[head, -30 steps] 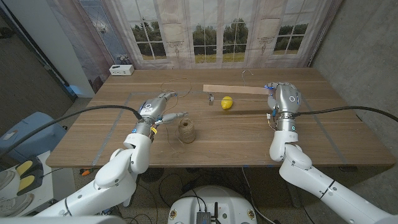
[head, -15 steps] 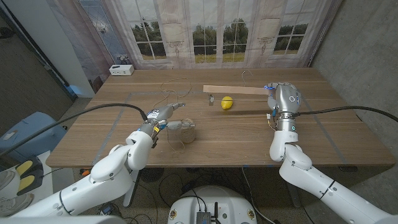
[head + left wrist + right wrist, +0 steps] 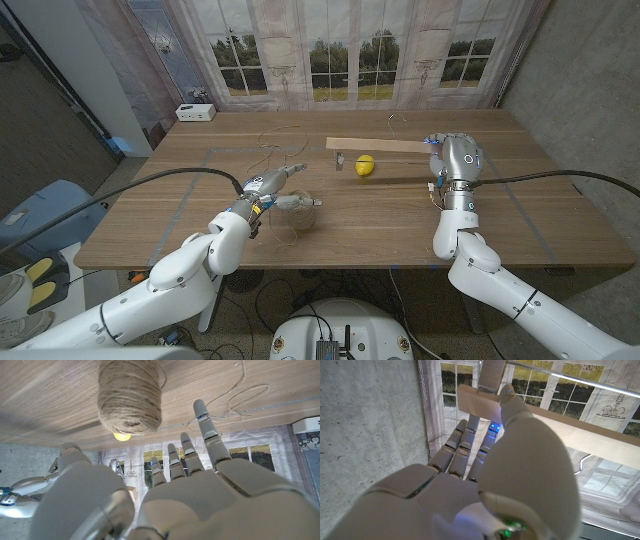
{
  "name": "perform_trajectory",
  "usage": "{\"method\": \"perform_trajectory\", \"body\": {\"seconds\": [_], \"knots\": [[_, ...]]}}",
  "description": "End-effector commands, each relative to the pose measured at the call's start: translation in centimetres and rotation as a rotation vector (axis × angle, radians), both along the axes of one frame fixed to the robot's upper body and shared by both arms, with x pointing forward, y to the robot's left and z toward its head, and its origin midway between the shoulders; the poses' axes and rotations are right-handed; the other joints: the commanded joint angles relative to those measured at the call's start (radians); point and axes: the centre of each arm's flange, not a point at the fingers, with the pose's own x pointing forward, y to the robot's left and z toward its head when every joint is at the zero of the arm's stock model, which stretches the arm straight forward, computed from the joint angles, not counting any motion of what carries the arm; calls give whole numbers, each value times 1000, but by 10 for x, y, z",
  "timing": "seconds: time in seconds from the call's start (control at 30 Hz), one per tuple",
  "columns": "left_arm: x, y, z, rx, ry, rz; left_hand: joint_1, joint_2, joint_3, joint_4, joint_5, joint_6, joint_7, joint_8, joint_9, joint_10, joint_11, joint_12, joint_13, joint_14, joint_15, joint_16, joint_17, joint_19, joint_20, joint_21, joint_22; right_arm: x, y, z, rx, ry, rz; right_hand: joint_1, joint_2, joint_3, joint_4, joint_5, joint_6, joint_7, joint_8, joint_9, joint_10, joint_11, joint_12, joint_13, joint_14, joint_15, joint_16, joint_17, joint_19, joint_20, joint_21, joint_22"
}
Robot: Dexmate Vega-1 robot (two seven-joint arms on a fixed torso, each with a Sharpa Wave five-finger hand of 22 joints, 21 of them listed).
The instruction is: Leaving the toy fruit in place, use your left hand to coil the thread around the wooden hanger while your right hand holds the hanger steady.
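Wooden hanger [image 3: 375, 145] gripped at its end by right hand [image 3: 455, 160] fingers. Not wrapped yet. Left hand [image 3: 268, 186] fingers spread wide, empty, by thread ball [image 3: 130, 397]. Toy fruit [image 3: 365, 165] left alone.

Twine ball [image 3: 297, 212] just before left hand [image 3: 268, 186]

A wooden worktop [image 3: 400, 215] stands before a backdrop [image 3: 350, 50] printed with tall paned windows, trees and a yellow field, flanked by pale curtain folds. To the right rises a rough grey concrete wall [image 3: 590, 90]. At the worktop's far left corner sits a small white box [image 3: 196, 112]. On the left, the floor is dark grey [image 3: 40, 130], with a light blue seat [image 3: 50, 215] beside it.
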Motion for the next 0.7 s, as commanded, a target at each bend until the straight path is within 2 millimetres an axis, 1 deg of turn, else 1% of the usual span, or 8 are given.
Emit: {"method": "perform_trajectory", "body": {"seconds": [0.03,0.27,0.37,0.4,0.5,0.53,0.6,0.7], "knots": [[12,-19,1,63,77,-36,21,2,-16,-5,16,-1,-1,9,0,19,2,5,0,20,-3,13,-1,24,-4,-5,2,4,-2,-2,9,7,7,50,60,-1,5,5,48,45,4,3,87,-22,172,131,74,-230,-2,34,0,-7,10,1],[17,-28,4,154,147,-9,111,37,-42,-28,80,13,-1,18,-2,73,-5,16,-12,116,-43,44,-9,121,-30,-1,5,4,-5,-3,15,7,7,50,60,-2,5,5,49,46,4,3,87,-21,172,129,76,-230,-6,37,-1,-6,11,1],[18,-31,9,223,193,38,214,102,-29,-27,105,65,-1,30,-2,153,-28,45,-11,269,-118,91,-3,220,-109,15,9,5,-5,-4,15,8,8,50,60,-3,5,5,49,46,5,3,88,-21,173,129,77,-230,-7,39,-1,-6,12,1],[19,-32,10,238,209,53,253,137,-17,-23,98,99,2,38,-2,210,-43,69,-4,363,-165,128,11,270,-149,28,11,6,-5,-4,14,9,8,50,60,-3,5,5,48,45,4,3,88,-22,173,130,77,-230,-8,39,-1,-6,12,1],[20,-33,12,253,217,78,383,216,35,-39,49,220,10,60,-4,364,-70,149,26,588,-218,249,85,378,-248,66,15,7,-5,-3,12,8,10,50,60,-3,5,5,49,45,5,3,88,-22,174,130,78,-230,-10,40,-2,-6,12,1],[20,-33,12,252,213,83,437,242,55,-40,10,298,37,74,-3,444,-77,202,49,652,-236,309,143,426,-284,89,18,8,-5,-3,11,9,10,50,60,-3,5,6,49,45,5,3,87,-23,174,130,79,-231,-11,40,-2,-6,12,1],[20,-33,12,244,183,96,584,310,125,-56,-58,437,105,93,2,551,-67,301,106,758,-251,408,252,469,-316,126,25,9,-4,-2,9,9,11,51,60,-4,5,6,49,45,5,3,87,-22,174,130,79,-230,-12,41,-2,-6,12,1],[19,-32,13,222,143,104,788,365,258,-55,-140,699,242,147,27,669,-53,446,214,836,-263,446,361,490,-350,206,41,10,-3,0,6,10,13,51,60,-4,5,6,49,45,5,3,86,-22,175,131,80,-230,-13,43,-3,-6,13,1]]}}
